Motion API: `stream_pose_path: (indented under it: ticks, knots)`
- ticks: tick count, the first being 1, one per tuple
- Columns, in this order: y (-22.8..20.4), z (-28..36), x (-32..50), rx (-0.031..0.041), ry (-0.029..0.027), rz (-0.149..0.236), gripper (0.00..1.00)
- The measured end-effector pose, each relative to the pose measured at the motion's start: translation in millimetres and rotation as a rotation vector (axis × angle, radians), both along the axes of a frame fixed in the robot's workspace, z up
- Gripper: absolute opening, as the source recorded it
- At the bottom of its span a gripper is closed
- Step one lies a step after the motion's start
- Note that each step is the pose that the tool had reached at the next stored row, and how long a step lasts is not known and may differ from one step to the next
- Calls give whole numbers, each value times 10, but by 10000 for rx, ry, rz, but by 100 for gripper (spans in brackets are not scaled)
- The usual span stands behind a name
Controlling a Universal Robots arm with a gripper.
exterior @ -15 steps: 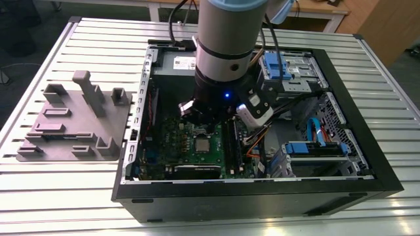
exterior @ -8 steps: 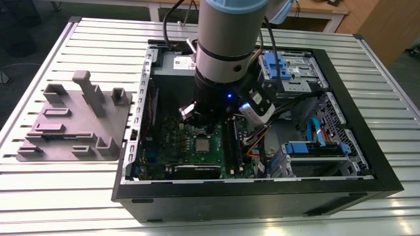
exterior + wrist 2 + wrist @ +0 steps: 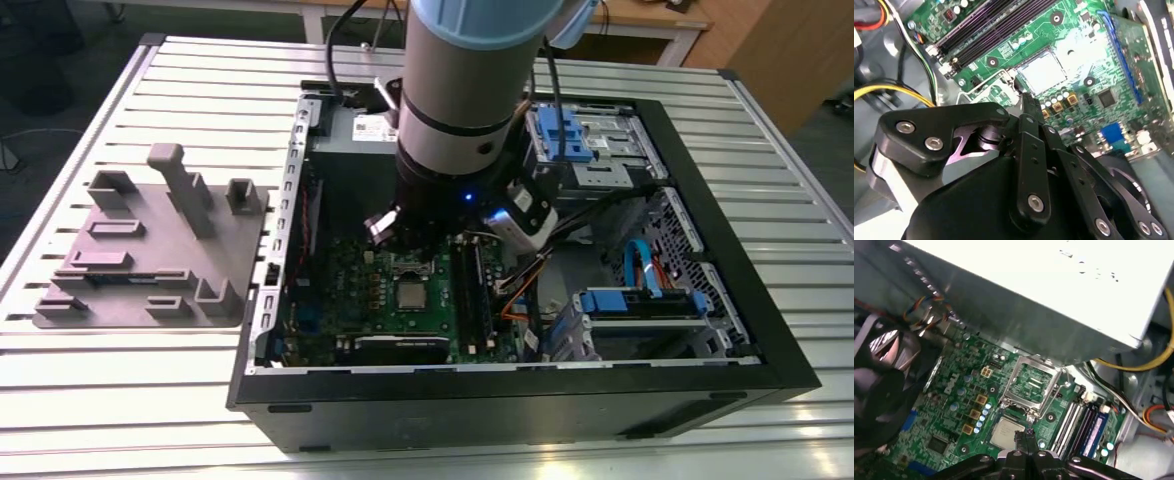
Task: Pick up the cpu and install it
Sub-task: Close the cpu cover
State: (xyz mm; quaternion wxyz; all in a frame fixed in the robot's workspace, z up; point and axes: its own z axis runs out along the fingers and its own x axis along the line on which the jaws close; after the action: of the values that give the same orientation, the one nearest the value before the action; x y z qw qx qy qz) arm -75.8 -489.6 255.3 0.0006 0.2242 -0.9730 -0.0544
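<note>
A pale, slatted metal table (image 3: pixel 120 400) carries one open black sheet-metal computer case (image 3: pixel 534 412) and, at the exterior view's left, one matte grey plate (image 3: pixel 127 290) studded with raised blocky fixtures. The case holds one glossy green circuit board (image 3: pixel 344 300), bundled cables, and two blue plastic drive brackets (image 3: pixel 638 300) towards the exterior view's right. The single grey, cylindrical robot arm (image 3: pixel 461 100) reaches down into the case. The small flat square cpu (image 3: pixel 410 293), its top brushed silver-grey, lies flat in its socket on the board; the hinged bright-metal socket frame (image 3: pixel 1031 385) stands tilted open beside it. In both wrist views the black, jointed gripper (image 3: pixel 1026 436) has its two fingers drawn together with nothing between them, their tips hovering above the board, clear of the cpu (image 3: pixel 1004 432). Long black memory slots (image 3: pixel 979 30) run in parallel next to the socket, a black round fan (image 3: pixel 884 375) sits near the board, and a silver sheet-metal box (image 3: pixel 1054 285) looms over it.
</note>
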Motion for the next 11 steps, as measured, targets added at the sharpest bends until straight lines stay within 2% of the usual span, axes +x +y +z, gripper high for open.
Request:
stream_pose_path:
  ticks: [5,11]
  knots:
    - [0,-33,7,-1,0,812,10]
    - [33,-58,161,1,0,891,10]
